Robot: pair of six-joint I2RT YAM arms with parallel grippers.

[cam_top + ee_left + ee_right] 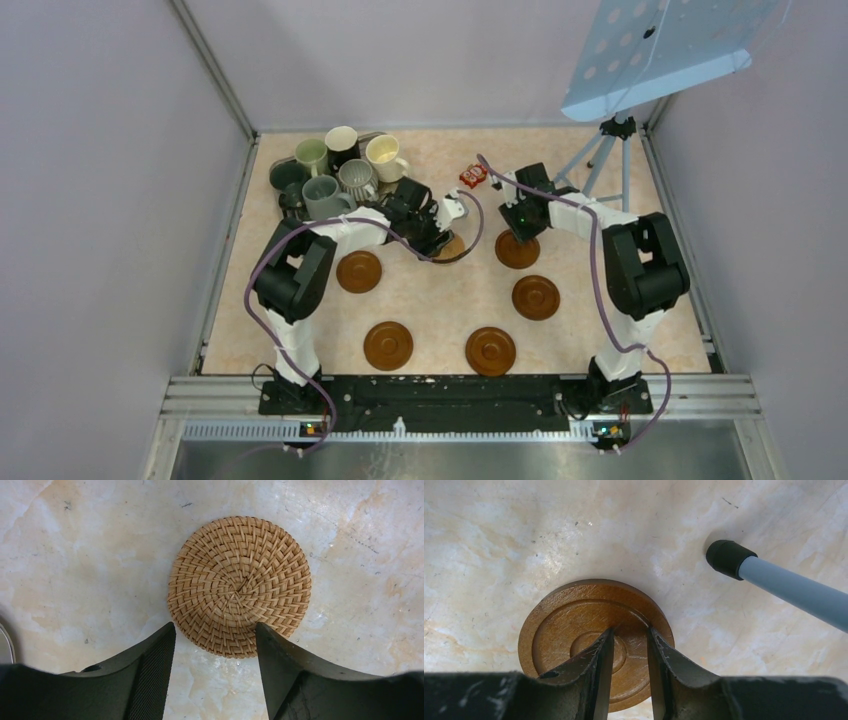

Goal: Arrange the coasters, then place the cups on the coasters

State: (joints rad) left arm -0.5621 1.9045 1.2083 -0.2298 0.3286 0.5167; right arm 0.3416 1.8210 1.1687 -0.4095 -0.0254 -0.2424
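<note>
A: What does the tan coaster [239, 585] look like?
B: Round, woven in a tight spiral of pale straw, lying flat on the marbled table [75, 555]. The left gripper [215, 632] hangs over its near edge, jaws released and holding nothing.
A: And the other side?
B: The right gripper [630, 632] is partly open over the middle of a brown coaster [569, 625], a wooden disc with a raised rim and a ringed centre. Whether the tips touch the wood, I cannot tell.
A: Room to move?
B: A tripod leg [794, 592] stands near that disc. From above, the two coasters lie side by side but apart. Four more brown coasters [388, 344] are spread nearer the arm bases with bare table between them. The cups [340, 170] bunch together at the far left, and a red packet [473, 176] lies just beyond the grippers
</note>
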